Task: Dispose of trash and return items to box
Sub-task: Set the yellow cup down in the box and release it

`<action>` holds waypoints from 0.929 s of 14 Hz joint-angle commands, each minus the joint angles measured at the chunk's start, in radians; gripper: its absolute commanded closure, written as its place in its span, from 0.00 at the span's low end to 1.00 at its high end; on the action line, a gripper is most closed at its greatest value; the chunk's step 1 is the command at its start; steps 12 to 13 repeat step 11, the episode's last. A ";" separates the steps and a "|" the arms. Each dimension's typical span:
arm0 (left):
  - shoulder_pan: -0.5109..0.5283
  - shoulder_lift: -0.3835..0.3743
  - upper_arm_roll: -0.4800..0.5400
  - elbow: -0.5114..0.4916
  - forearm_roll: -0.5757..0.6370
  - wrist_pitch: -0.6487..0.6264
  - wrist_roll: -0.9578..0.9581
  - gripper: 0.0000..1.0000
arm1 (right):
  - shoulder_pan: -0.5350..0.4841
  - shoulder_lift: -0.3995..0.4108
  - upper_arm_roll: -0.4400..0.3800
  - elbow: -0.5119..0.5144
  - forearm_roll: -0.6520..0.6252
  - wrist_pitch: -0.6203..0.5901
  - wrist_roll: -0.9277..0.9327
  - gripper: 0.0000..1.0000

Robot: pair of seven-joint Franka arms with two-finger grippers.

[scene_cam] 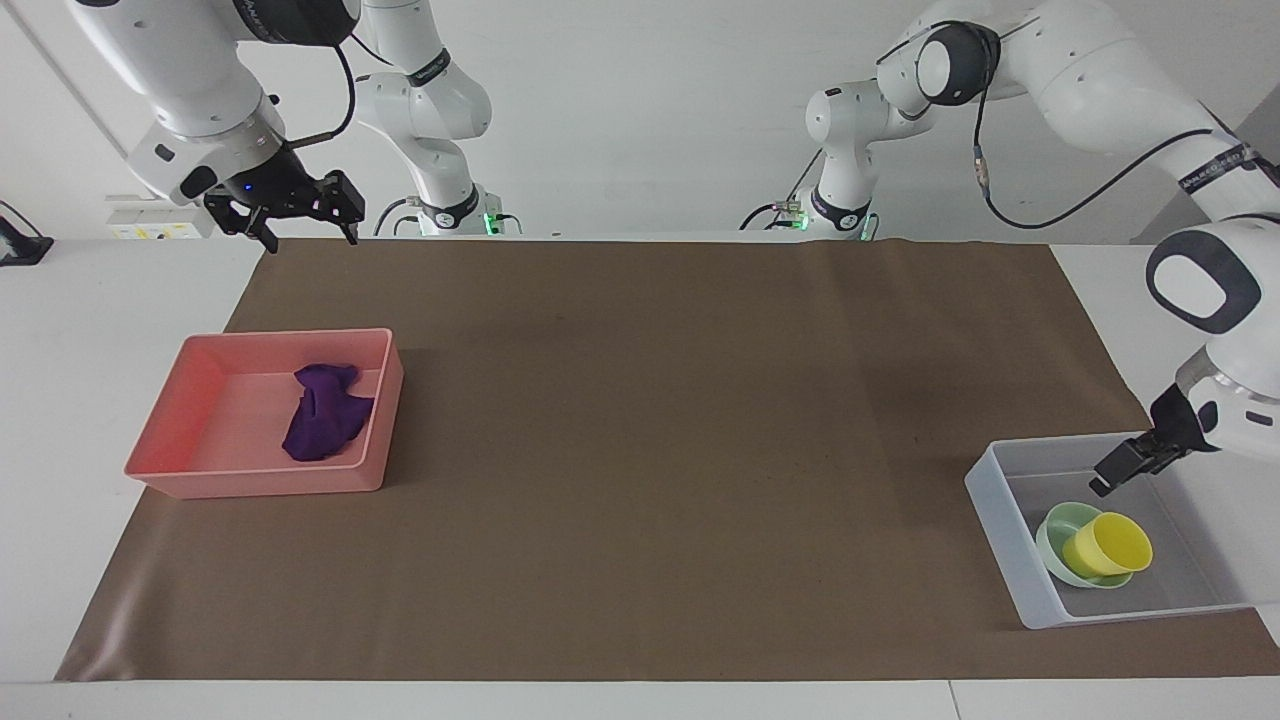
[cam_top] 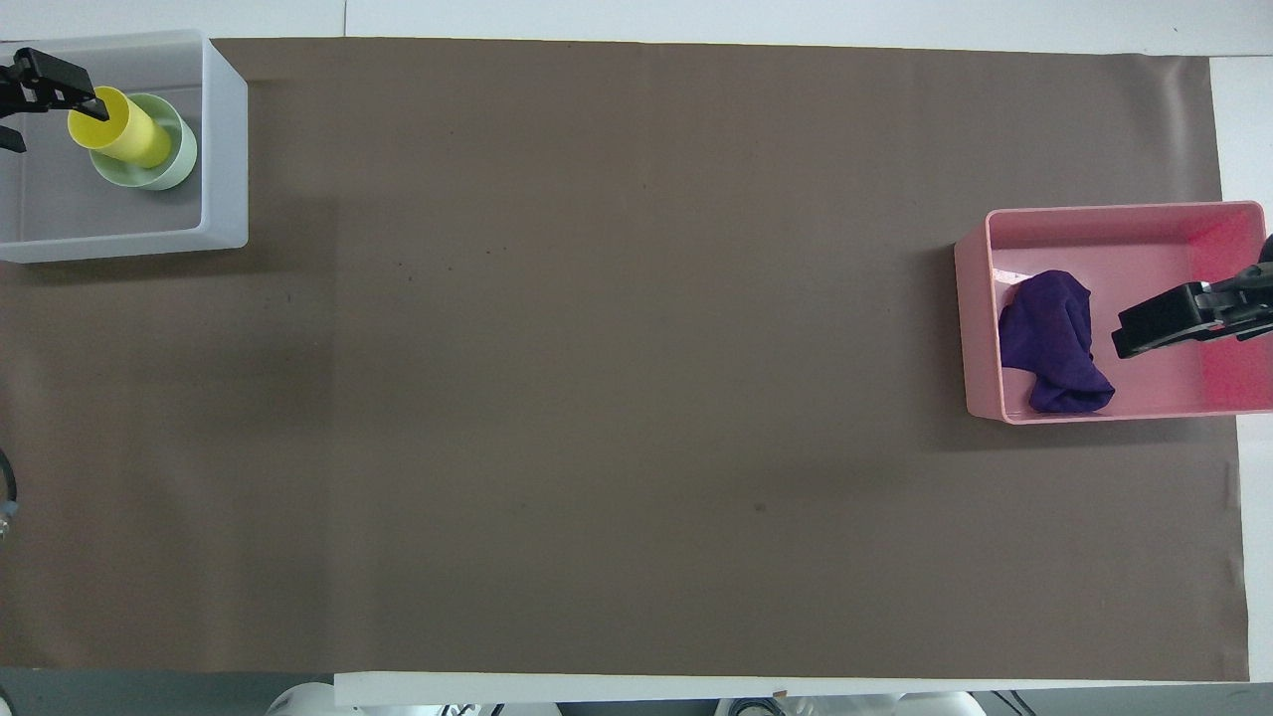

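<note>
The yellow cup [scene_cam: 1108,545] [cam_top: 119,127] lies tilted in the mint-green bowl [scene_cam: 1053,538] [cam_top: 180,165], inside the translucent box [scene_cam: 1000,540] [cam_top: 225,149] at the left arm's end of the table. My left gripper [scene_cam: 1118,472] [cam_top: 50,117] is open and empty, raised over the box and apart from the cup. The purple cloth wad [scene_cam: 325,415] [cam_top: 1054,343] lies in the salmon-pink tray [scene_cam: 250,482] [cam_top: 1094,212] at the right arm's end. My right gripper [scene_cam: 308,234] [cam_top: 1159,326] is open and empty, held high in the air; it waits.
A brown mat [scene_cam: 660,450] covers most of the white table. Nothing but the box and the pink tray stands on it.
</note>
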 commanded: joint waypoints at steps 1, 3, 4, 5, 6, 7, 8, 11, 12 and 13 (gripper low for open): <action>-0.079 -0.321 0.008 -0.317 0.071 -0.022 -0.012 0.00 | -0.009 -0.015 0.006 -0.011 0.009 -0.008 0.003 0.00; -0.127 -0.418 0.003 -0.358 0.119 -0.106 0.020 0.00 | -0.009 -0.015 0.006 -0.011 0.009 -0.010 0.003 0.00; -0.137 -0.432 0.002 -0.326 0.128 -0.188 0.050 0.00 | -0.009 -0.015 0.006 -0.011 0.009 -0.010 0.004 0.00; -0.138 -0.422 0.000 -0.230 0.125 -0.274 0.090 0.00 | -0.009 -0.015 0.006 -0.011 0.009 -0.010 0.004 0.00; -0.141 -0.378 0.000 -0.144 0.126 -0.387 0.126 0.00 | -0.011 -0.015 0.006 -0.011 0.009 -0.008 0.003 0.00; -0.141 -0.359 0.000 -0.107 0.117 -0.416 0.152 0.00 | -0.012 -0.015 0.006 -0.009 0.009 -0.005 0.003 0.00; -0.141 -0.359 -0.003 -0.106 0.110 -0.410 0.154 0.00 | -0.011 -0.015 0.004 -0.011 0.009 -0.005 0.004 0.00; -0.144 -0.360 0.000 -0.109 0.102 -0.393 0.152 0.00 | -0.011 -0.015 0.004 -0.011 0.011 -0.001 0.007 0.00; -0.144 -0.360 0.000 -0.109 0.102 -0.393 0.152 0.00 | -0.011 -0.015 0.004 -0.011 0.011 -0.001 0.007 0.00; -0.144 -0.360 0.000 -0.109 0.102 -0.393 0.152 0.00 | -0.011 -0.015 0.004 -0.011 0.011 -0.001 0.007 0.00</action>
